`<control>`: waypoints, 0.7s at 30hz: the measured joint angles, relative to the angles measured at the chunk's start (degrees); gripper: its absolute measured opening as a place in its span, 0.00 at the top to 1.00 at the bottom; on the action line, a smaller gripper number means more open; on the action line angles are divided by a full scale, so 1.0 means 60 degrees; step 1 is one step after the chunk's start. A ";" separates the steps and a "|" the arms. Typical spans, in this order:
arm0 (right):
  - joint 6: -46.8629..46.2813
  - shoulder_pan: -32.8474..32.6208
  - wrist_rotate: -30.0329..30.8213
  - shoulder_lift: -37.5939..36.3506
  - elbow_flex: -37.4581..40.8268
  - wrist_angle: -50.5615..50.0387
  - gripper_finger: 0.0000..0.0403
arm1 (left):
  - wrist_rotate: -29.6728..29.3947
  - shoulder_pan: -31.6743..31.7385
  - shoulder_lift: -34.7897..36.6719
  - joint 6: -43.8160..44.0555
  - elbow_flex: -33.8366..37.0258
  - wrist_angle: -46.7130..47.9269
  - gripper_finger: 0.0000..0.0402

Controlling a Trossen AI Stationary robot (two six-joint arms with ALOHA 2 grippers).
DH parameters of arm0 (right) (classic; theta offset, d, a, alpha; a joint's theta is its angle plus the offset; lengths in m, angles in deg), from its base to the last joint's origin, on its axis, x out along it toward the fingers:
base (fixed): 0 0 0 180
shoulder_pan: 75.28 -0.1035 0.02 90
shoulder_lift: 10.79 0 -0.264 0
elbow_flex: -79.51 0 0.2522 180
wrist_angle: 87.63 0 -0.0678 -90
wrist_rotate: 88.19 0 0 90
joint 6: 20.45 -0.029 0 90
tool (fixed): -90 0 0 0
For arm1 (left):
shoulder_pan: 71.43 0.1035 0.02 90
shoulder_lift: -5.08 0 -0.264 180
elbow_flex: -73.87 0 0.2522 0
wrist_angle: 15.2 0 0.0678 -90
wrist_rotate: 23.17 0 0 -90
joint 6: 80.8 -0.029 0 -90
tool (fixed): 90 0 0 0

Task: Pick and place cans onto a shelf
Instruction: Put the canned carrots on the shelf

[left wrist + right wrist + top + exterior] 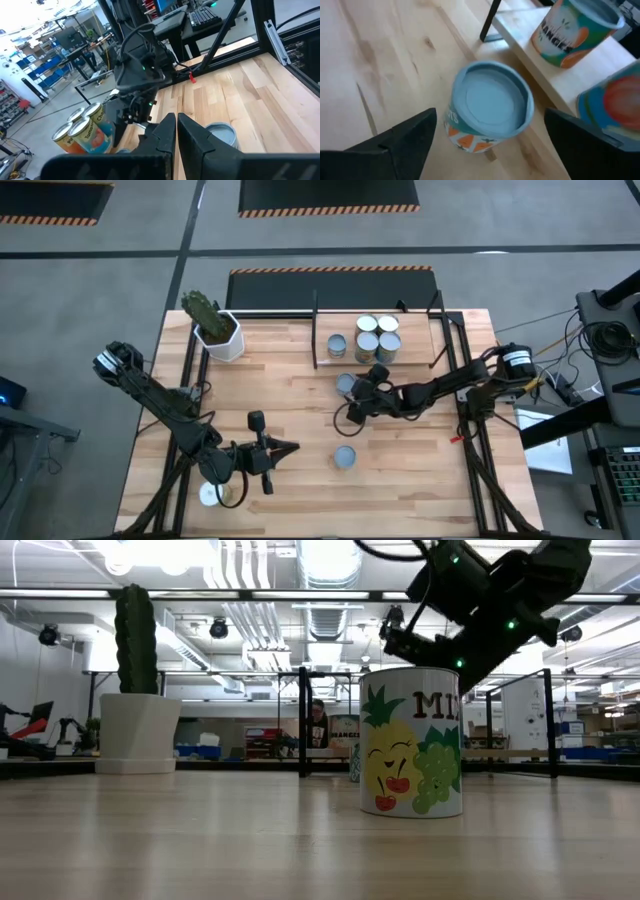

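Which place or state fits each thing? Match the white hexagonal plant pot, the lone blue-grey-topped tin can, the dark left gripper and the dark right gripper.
Things
1. white hexagonal plant pot
2. lone blue-grey-topped tin can
3. left gripper
4. right gripper

Places or states
A. open, fingers either side of another can just in front of the light-wood shelf
B. shut, over bare tabletop
C. at the table corner left of the shelf
D. standing by itself on the tabletop, between the two arms

Pairs: 1-C, 2-D, 3-B, 4-A
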 joint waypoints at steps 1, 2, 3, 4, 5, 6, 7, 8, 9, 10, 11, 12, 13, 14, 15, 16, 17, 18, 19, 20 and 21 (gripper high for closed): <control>-0.0006 0.0034 -0.0004 0.0116 0.0000 0.0031 0.11 | 0.0000 0.0003 0.0000 0.0000 0.0000 0.0003 1.00; -0.0008 0.0069 -0.0006 0.0217 0.0000 0.0051 0.10 | 0.0003 0.0003 0.0000 0.0000 0.0000 0.0000 1.00; -0.0008 0.0099 -0.0011 0.0314 0.0002 0.0053 0.10 | 0.0000 0.0001 0.0000 0.0000 0.0000 0.0000 1.00; -0.0014 0.0126 -0.0013 0.0419 0.0004 0.0119 0.10 | 0.0003 0.0003 0.0000 0.0000 0.0000 0.0000 1.00; -0.0018 0.0158 -0.0054 0.0515 0.0004 0.0233 0.10 | 0.0003 0.0001 0.0000 0.0000 0.0000 0.0000 1.00; -0.0002 0.0172 -0.0129 0.0595 0.0004 0.0346 0.10 | 0.0004 0.0000 0.0000 0.0000 0.0000 0.0004 1.00; 0.0047 0.0195 -0.0259 0.0662 0.0004 0.0431 0.10 | 0.0004 0.0001 0.0000 0.0000 0.0000 0.0004 1.00; 0.0101 0.0203 -0.0391 0.0743 0.0004 0.0583 0.10 | 0.0004 0.0001 0.0000 0.0000 0.0000 0.0004 1.00; 0.0118 0.0220 -0.0493 0.0809 0.0004 0.0750 0.11 | 0.0004 0.0000 0.0000 -0.0007 0.0000 0.0004 1.00; 0.0134 0.0240 -0.0580 0.0853 0.0004 0.0828 0.11 | 0.0005 0.0003 0.0000 -0.0033 0.0000 0.0004 1.00; 0.0162 0.0264 -0.0622 0.0877 0.0007 0.0860 0.12 | 0.0004 0.0003 0.0000 -0.0036 0.0000 0.0007 1.00; 0.0165 0.0309 -0.0714 0.0903 0.0006 0.0935 0.14 | 0.0008 0.0000 0.0000 -0.0036 0.0000 0.0000 1.00; 0.0157 0.0373 -0.0816 0.0914 0.0004 0.0955 0.15 | 0.0008 0.0000 0.0000 -0.0036 0.0000 0.0004 1.00; 0.0156 0.0429 -0.0893 0.0914 0.0007 0.0943 0.17 | 0.0008 0.0000 0.0000 -0.0036 0.0000 0.0004 1.00; 0.0155 0.0489 -0.1022 0.0914 0.0006 0.0945 0.19 | 0.0008 0.0000 0.0000 -0.0036 0.0000 0.0004 1.00; 0.0152 0.0538 -0.1132 0.0914 0.0007 0.0958 0.22 | 0.0009 0.0001 0.0000 -0.0036 0.0000 0.0000 1.00; 0.0152 0.0581 -0.1249 0.0914 0.0006 0.0959 0.24 | 0.0009 0.0000 0.0000 -0.0036 0.0000 0.0000 1.00; 0.0152 0.0613 -0.1346 0.0914 0.0007 0.0969 0.26 | 0.0008 0.0002 0.0000 -0.0036 0.0000 0.0000 1.00; 0.0153 0.0642 -0.1457 0.0912 0.0007 0.0993 0.29 | 0.0008 0.0000 0.0000 -0.0036 0.0000 -0.0006 1.00; 0.0156 0.0667 -0.1560 0.0907 0.0007 0.1016 0.31 | 0.0010 0.0000 0.0000 -0.0036 0.0000 -0.0013 1.00; 0.0156 0.0676 -0.1609 0.0902 0.0006 0.1030 0.34 | 0.0010 0.0000 0.0000 -0.0036 0.0000 -0.0018 1.00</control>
